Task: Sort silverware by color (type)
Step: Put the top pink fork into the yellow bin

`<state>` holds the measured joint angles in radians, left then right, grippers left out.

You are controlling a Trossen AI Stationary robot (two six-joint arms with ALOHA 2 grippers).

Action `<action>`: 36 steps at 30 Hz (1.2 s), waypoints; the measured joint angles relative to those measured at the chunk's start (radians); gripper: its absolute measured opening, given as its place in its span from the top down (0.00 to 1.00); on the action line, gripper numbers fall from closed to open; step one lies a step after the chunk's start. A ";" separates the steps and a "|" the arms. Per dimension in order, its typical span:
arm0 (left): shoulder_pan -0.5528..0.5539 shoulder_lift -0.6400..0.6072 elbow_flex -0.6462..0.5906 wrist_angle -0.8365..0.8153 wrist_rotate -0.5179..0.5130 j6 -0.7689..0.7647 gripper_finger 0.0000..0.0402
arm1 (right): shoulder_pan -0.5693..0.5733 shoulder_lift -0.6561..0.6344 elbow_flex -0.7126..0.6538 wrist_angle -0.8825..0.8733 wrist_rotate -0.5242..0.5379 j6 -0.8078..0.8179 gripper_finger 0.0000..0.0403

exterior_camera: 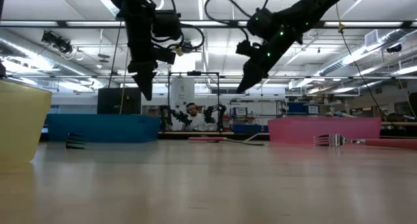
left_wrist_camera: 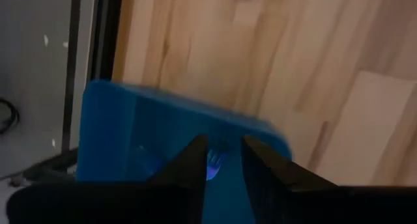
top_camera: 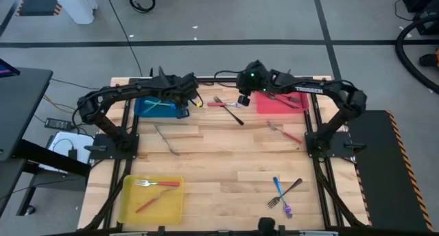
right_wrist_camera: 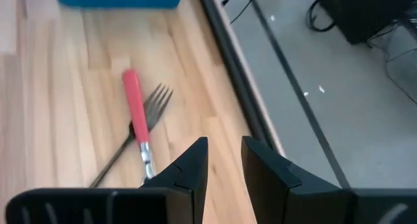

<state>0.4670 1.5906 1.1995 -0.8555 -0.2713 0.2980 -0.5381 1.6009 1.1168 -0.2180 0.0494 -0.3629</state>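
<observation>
The left gripper [top_camera: 186, 92] hangs over the blue tray [top_camera: 145, 110], fingers slightly apart and empty above an iridescent fork [left_wrist_camera: 215, 162] in the tray. The right gripper [top_camera: 243, 99] hovers narrowly open, holding nothing, above a red-handled utensil [right_wrist_camera: 136, 113] crossing a dark fork [right_wrist_camera: 146, 113] on the table [top_camera: 219, 160].

The left gripper [top_camera: 184, 92] hangs over the flat blue square tray [top_camera: 145, 109] and covers part of it from above, so the teal utensils [top_camera: 159, 104] inside only show as a couple of thin lines — can't tell forks from spoons. In the left wrist view just a bluish fork head [left_wrist_camera: 215, 161] peeks between the fingers, blurred. The red-handled utensil [right_wrist_camera: 138, 116] in the right wrist view has its silver head cut off behind the right gripper [right_wrist_camera: 225, 160]. Items on the pink-red square tray [top_camera: 302, 103] are probably dark forks — too small.
</observation>
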 joint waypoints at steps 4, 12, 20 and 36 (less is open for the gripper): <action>-0.045 0.000 0.000 0.034 0.000 -0.027 0.77 | -0.016 0.048 0.012 -0.010 -0.092 -0.012 0.75; -0.110 0.000 0.000 0.081 0.000 -0.067 0.77 | -0.034 0.168 0.087 -0.033 -0.236 0.001 0.75; -0.124 0.000 0.000 0.083 0.000 -0.070 0.77 | -0.034 0.286 0.159 -0.157 -0.260 0.001 0.75; -0.121 0.000 0.000 0.082 -0.001 -0.068 0.77 | -0.013 0.447 0.324 -0.324 -0.237 -0.004 0.75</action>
<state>0.3458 1.5902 1.1995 -0.7734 -0.2719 0.2301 -0.5507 2.0476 1.4406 -0.5423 -0.1880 -0.3668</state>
